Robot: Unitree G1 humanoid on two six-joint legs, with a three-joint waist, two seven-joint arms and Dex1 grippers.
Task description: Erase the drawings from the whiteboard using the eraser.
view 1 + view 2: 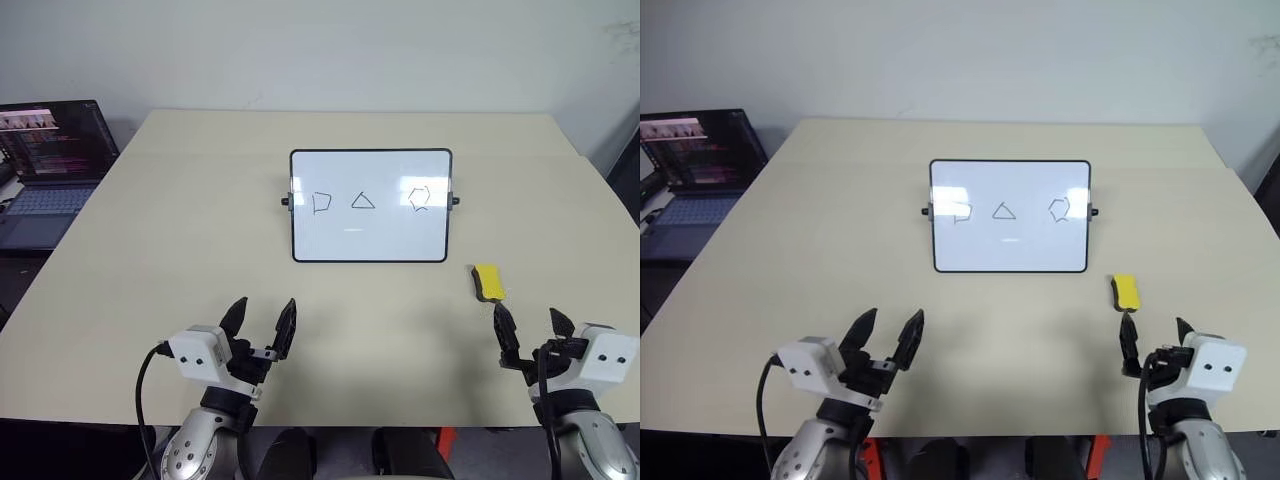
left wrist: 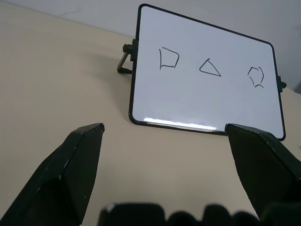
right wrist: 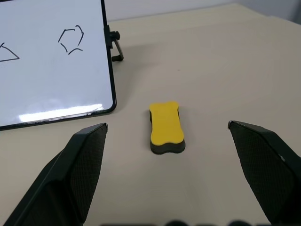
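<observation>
The whiteboard (image 1: 370,205) stands propped on the beige table, near its middle. On it are three black drawings in a row: a rough square (image 1: 321,203), a triangle (image 1: 362,201) and a rough hexagon (image 1: 420,197). The yellow eraser (image 1: 487,281) with its dark underside lies flat on the table, just off the board's near right corner. My right gripper (image 1: 532,328) hovers open a short way on the near side of the eraser, which shows between its fingers in the right wrist view (image 3: 165,127). My left gripper (image 1: 262,320) is open and empty, near the table's front edge.
An open laptop (image 1: 50,165) sits on a lower surface off the table's (image 1: 180,260) left side. A pale wall runs behind the far edge. Bare tabletop lies between the grippers and the board.
</observation>
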